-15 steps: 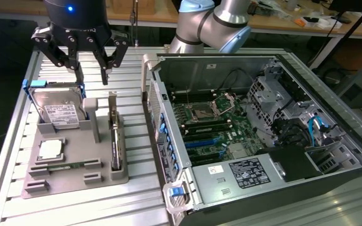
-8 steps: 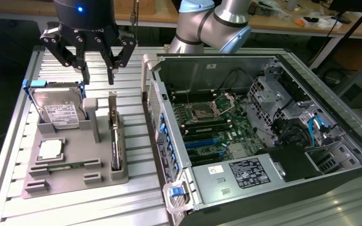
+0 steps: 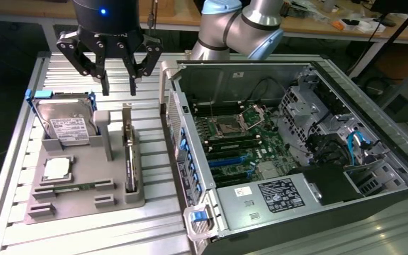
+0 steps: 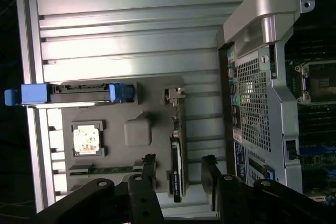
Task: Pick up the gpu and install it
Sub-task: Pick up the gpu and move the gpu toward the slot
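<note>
— On the right, the computer case lies open on its side, with the power supply at its front. Is anything seated in the blue expansion slots on the motherboard?

— Nothing that I can see. The slots look bare, so I judge the install not done.

— And the parts beside the case?

— On the slatted table sits a gray holder. From front to back it carries the green memory stick, the processor and the hard drive in its blue frame. The gpu stands on edge in the long slot on the side nearest the case.

— So it isn't picked up yet?

— No. It rests in its slot with nothing touching it. Both the pick and the install are left to do.

— And the gripper?

— The gripper hangs above the holder's far end. Its fingers are spread wide, it holds nothing, and it is apart from the card. In the wrist view the card's edge runs between the two fingers, so I judge the gripper roughly lined up over it.
</note>
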Motion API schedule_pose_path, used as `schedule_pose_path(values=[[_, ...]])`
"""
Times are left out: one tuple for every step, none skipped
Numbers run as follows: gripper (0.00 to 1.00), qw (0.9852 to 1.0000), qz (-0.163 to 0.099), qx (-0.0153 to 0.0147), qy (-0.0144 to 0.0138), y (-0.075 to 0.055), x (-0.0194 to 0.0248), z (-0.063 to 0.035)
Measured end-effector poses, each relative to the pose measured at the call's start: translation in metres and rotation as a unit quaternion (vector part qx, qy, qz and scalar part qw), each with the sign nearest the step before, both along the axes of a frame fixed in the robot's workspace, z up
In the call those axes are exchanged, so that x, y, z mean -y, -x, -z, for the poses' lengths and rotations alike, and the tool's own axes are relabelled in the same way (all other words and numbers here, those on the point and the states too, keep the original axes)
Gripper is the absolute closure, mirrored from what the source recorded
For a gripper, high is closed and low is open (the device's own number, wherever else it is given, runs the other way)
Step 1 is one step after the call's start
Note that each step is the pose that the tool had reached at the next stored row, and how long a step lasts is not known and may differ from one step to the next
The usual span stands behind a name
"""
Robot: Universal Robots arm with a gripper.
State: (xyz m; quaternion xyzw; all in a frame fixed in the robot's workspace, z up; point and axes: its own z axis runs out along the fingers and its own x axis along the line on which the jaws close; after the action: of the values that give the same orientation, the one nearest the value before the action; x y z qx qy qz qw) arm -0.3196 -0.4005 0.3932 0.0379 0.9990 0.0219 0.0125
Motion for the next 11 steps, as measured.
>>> schedule_pose_path(values=[[0.52, 1.0, 0.0, 0.0, 0.0, -0.0003, 0.0, 0.0], [0.52, 1.0, 0.0, 0.0, 0.0, -0.0003, 0.0, 0.0], [0.52, 1.0, 0.0, -0.0001, 0.0, -0.0005, 0.0, -0.0001], [0.52, 1.0, 0.0, 0.0, 0.0, -0.0005, 0.0, 0.0], [0.52, 1.0, 0.0, -0.0001, 0.0, -0.0005, 0.0, 0.0], [0.52, 1.0, 0.0, 0.0, 0.0, -0.0005, 0.0, 0.0], [0.52, 1.0, 0.0, 0.0, 0.0, -0.0006, 0.0, 0.0], [0.52, 1.0, 0.0, 0.0, 0.0, -0.0009, 0.0, 0.0], [0.52, 1.0, 0.0, 0.0, 0.0, -0.0013, 0.0, 0.0], [0.52, 1.0, 0.0, -0.0001, 0.0001, -0.0017, 0.0, -0.0001], [0.52, 1.0, 0.0, -0.0001, 0.0, -0.0021, 0.0, -0.0001]])
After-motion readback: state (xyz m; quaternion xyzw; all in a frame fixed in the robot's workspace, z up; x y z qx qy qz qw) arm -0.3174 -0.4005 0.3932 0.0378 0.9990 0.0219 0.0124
